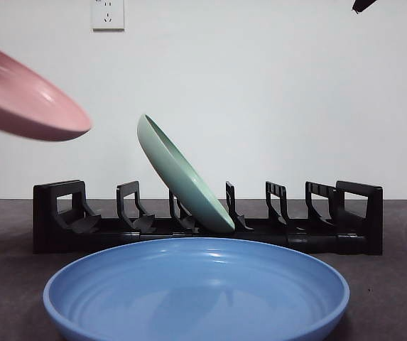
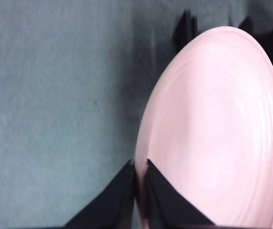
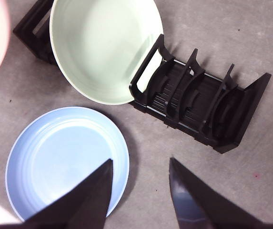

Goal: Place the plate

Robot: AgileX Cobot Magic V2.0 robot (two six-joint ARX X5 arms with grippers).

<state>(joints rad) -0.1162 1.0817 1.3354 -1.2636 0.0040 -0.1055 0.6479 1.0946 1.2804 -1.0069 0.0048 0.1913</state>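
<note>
- At the far left of the front view, the pink plate [image 1: 25,96] hangs in the air, tilted, above and just left of the black rack [image 1: 207,220]; it is not yet in any slot.
- The left gripper [image 2: 140,176] holds it, fingers pinching the plate's rim between them, as the left wrist view shows.
- To do this step well, I judge the plate should be tipped nearer upright and its lower rim brought over one of the open slots at the rack's left end, then lowered until the rim seats between the dividers before the fingers let go.
- Middle of the rack: the green plate [image 1: 182,174] already leans in a slot, top tipped to the left. The pink plate should keep apart from it on the way down; a knock could unseat it.
- Near the camera, the blue plate [image 1: 196,291] lies flat on the counter [image 1: 4,284] in front of the rack.
- To the right, the right gripper [image 3: 141,171] waits above the counter, fingers spread and holding nothing; it shows only as a dark tip at the front view's top right corner.
</note>
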